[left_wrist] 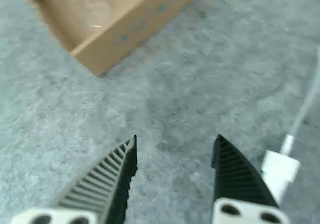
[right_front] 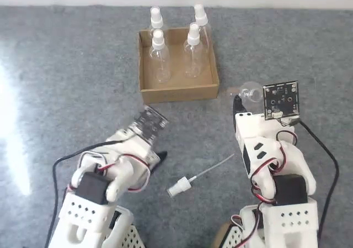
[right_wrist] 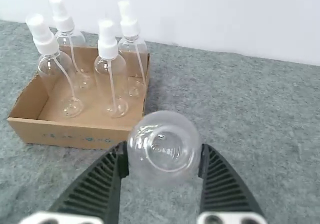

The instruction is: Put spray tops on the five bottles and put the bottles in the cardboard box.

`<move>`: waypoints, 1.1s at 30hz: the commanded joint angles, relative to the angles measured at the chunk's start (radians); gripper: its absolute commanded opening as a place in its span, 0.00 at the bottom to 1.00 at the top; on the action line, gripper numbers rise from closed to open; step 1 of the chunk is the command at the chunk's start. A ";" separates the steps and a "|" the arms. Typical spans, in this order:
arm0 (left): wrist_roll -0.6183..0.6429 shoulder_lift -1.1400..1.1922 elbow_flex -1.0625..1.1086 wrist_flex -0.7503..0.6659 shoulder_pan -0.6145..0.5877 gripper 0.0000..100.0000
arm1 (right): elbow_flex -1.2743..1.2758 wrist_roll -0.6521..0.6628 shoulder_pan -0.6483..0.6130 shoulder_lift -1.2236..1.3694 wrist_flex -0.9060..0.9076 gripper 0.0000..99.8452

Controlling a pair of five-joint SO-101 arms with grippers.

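High view places the right pincer (right_wrist: 162, 155) near the front right corner of the cardboard box (right_front: 179, 92). It is clamped on a clear bottle (right_wrist: 162, 139), which the right wrist view shows pressed between both fingers with a rounded end toward the camera. Four bottles with spray tops (right_front: 160, 54) stand upright inside the box, two by two. A loose spray top (right_front: 181, 187) lies on its side on the grey tabletop (right_front: 66, 82) between the arms, its thin tube angled toward the right arm. The left pincer (left_wrist: 176, 139) is spread wide and holds nothing, with the loose spray top just beside one finger.
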 commanded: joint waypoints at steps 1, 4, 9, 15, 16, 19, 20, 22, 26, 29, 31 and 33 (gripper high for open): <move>-0.008 -0.003 -0.065 0.055 0.133 0.23 | -0.011 -0.012 0.016 -0.019 -0.025 0.07; -0.008 0.002 -0.064 0.057 0.184 0.24 | -0.011 -0.012 0.016 -0.019 -0.025 0.07; -0.012 0.186 -0.081 0.037 0.276 0.26 | -0.011 -0.012 0.016 -0.019 -0.025 0.07; -0.005 0.534 -0.194 0.023 0.356 0.26 | -0.011 -0.012 0.016 -0.019 -0.025 0.07; 0.003 0.577 -0.206 0.023 0.364 0.26 | -0.011 -0.012 0.016 -0.019 -0.025 0.07; 0.040 0.678 -0.211 -0.012 0.376 0.26 | -0.011 -0.012 0.016 -0.019 -0.025 0.07; 0.041 0.710 -0.211 -0.026 0.376 0.26 | -0.011 -0.012 0.016 -0.019 -0.025 0.07; 0.041 0.756 -0.203 -0.048 0.371 0.26 | -0.011 -0.012 0.016 -0.019 -0.025 0.07; 0.037 0.801 -0.202 -0.087 0.318 0.22 | -0.011 -0.012 0.016 -0.019 -0.025 0.07; -0.035 0.801 -0.202 -0.092 0.255 0.17 | -0.011 -0.012 0.016 -0.019 -0.025 0.07; -0.069 0.804 -0.200 -0.089 0.212 0.14 | -0.011 -0.012 0.016 -0.019 -0.025 0.07; -0.091 0.809 -0.200 -0.089 0.161 0.11 | -0.011 -0.012 0.016 -0.019 -0.025 0.07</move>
